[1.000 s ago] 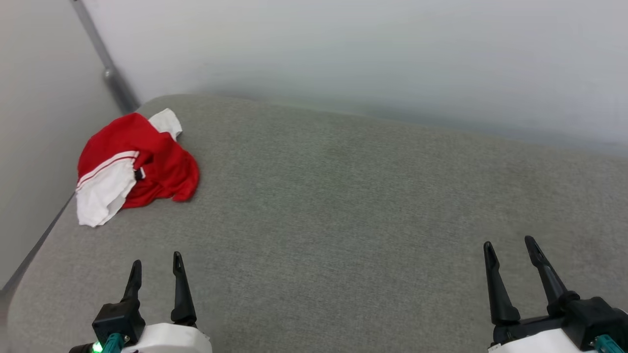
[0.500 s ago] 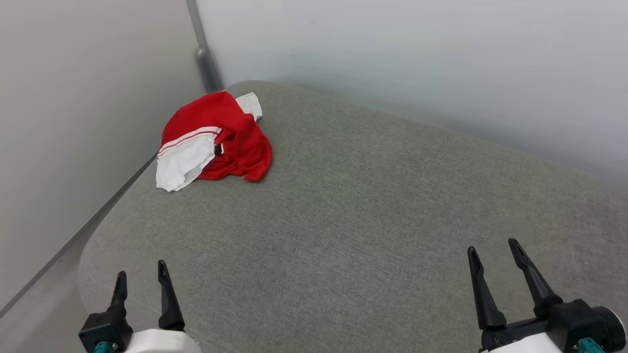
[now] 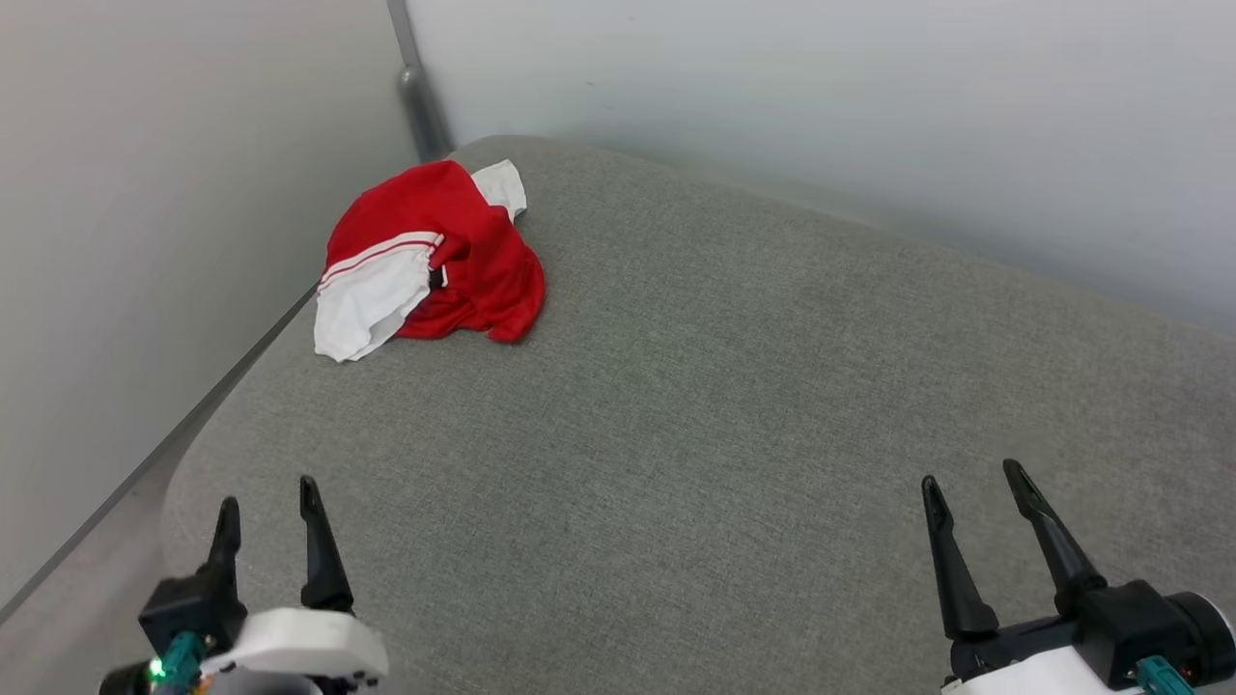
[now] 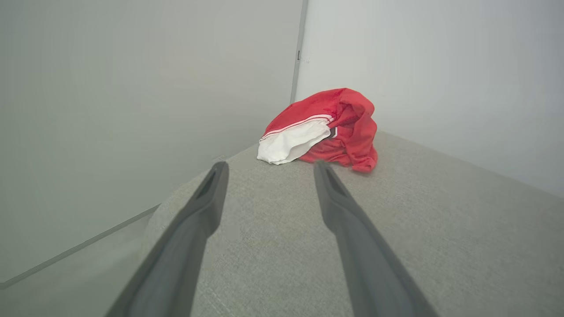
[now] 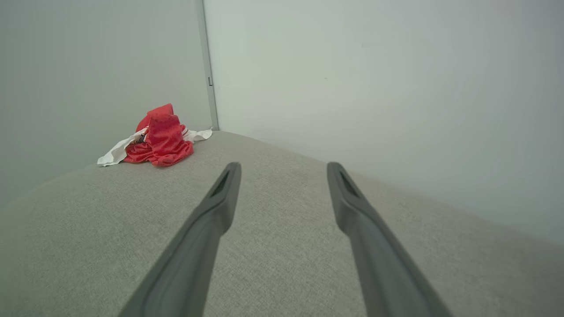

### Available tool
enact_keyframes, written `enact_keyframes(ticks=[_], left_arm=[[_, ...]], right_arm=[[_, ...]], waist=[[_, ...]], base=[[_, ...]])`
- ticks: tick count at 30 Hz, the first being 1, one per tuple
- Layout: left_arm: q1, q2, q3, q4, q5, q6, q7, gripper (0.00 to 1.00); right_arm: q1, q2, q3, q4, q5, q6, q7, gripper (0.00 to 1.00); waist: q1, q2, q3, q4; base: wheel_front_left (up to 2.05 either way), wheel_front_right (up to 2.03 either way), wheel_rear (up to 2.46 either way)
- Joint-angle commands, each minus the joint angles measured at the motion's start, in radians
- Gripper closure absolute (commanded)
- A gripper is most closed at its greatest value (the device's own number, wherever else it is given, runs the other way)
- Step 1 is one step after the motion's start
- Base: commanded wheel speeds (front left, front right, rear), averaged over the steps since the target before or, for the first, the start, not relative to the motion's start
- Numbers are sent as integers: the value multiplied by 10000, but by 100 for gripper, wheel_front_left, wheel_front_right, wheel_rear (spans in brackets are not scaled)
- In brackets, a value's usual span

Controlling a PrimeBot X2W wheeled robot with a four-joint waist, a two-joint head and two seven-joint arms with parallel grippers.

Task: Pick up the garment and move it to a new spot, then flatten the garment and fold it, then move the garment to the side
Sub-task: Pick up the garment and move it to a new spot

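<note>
Red cloth, bunched into a loose heap: the garment (image 3: 430, 251) lies crumpled near the far left corner of the grey fabric-covered bench (image 3: 724, 386), close to the left edge. A white sleeve (image 3: 362, 304) with thin red stripes along its top spills toward that edge, and a smaller white flap (image 3: 504, 185) pokes out on the far side of the heap. A small patch of black shows in the folds; I cannot read any print.

My left pincer (image 3: 268, 492) hovers over the near left corner of the bench, its two dark fingers (image 3: 321, 560) spread apart and holding nothing. My right pincer (image 3: 970, 473) hovers near the near right edge, also spread wide and empty. Both are well apart from the garment.

From my left wrist, the left pincer (image 4: 270, 164) points toward the garment (image 4: 326, 127), which sits beyond the fingertips, slightly to their right. From my right wrist, the right pincer (image 5: 284, 165) points across bare fabric – the garment (image 5: 161, 136) lies far off to the left, by the corner.

Plain pale walls (image 3: 821, 97) stand along the left and far edges, meeting at a grey post (image 3: 420, 97).
</note>
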Motion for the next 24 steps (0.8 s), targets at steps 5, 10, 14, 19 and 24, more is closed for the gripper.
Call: enact_keyframes(ticks=[5, 10, 14, 19, 24], left_arm=[[-1731, 410, 587, 894, -104, -692, -28, 0], [-4067, 1237, 1078, 1847, -518, -1356, -28, 0], [-6031, 2086, 1345, 2645, -812, -1720, 57, 0], [-8107, 3106, 1308, 3449, -1076, -2073, 1049, 0], [-9763, 4263, 961, 4212, -1449, -2432, 2675, 0]], right_arm=[[-250, 3, -179, -266, -437, -7, -23, 0], [-685, 4, -517, -556, -1075, -7, -21, 0], [-1132, 3, -789, -834, -1555, -7, -21, 0], [-1667, 3, -1113, -1260, -1998, -7, -23, 0], [-2035, -10, -1322, -1767, -2341, -7, -21, 0]], waist=[[0, 0, 659, -336], [0, 0, 1765, -726], [0, 0, 2672, -1043], [0, 0, 3680, -1373], [0, 0, 4535, -1645]], base=[[0, 0, 0], [0, 0, 0], [0, 0, 0], [0, 0, 0], [0, 0, 0]])
